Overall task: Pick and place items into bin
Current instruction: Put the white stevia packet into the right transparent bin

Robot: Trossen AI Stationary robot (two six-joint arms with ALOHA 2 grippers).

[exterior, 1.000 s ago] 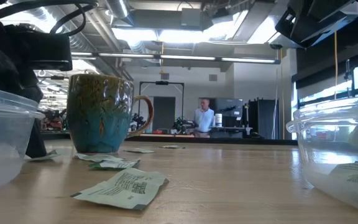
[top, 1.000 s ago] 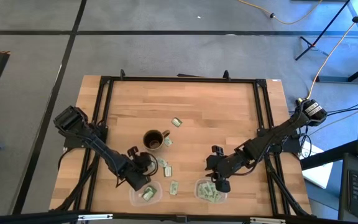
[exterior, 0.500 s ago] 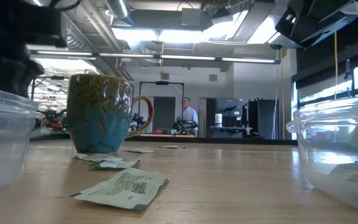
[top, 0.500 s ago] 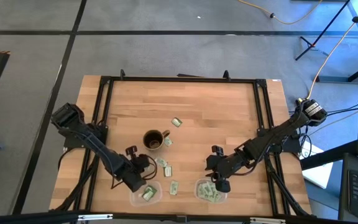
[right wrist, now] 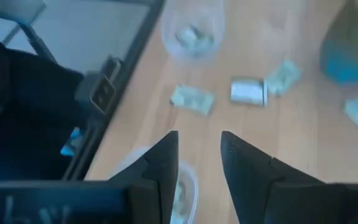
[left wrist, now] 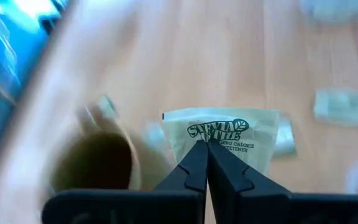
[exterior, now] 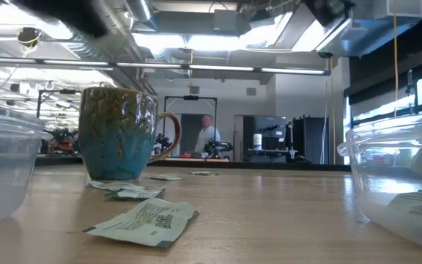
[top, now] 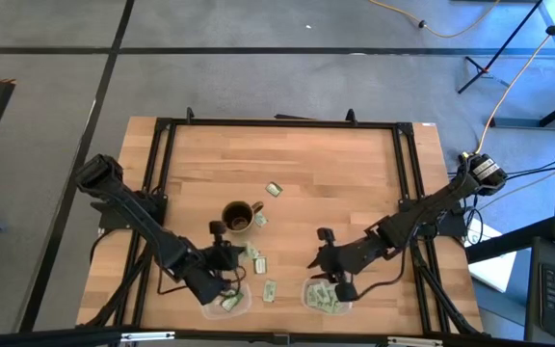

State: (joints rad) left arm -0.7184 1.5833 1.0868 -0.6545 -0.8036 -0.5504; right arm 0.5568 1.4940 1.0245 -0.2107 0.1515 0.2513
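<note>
The left gripper (left wrist: 207,155) pinches a packet (left wrist: 224,138) between closed fingers, near the mug (top: 238,217). The right gripper (right wrist: 199,158), fingers apart and empty, hangs farther from the mug.

I work in an industrial lab or workshop. My pale wooden table (top: 335,164) sits in a black metal frame (top: 162,145) on a grey concrete floor (top: 56,58). Exposed silver ducts (exterior: 116,29) and strip lights (exterior: 218,40) run overhead. A person in a white shirt (exterior: 208,136) stands at a far bench. An orange cable (top: 422,21) trails across the floor.
</note>
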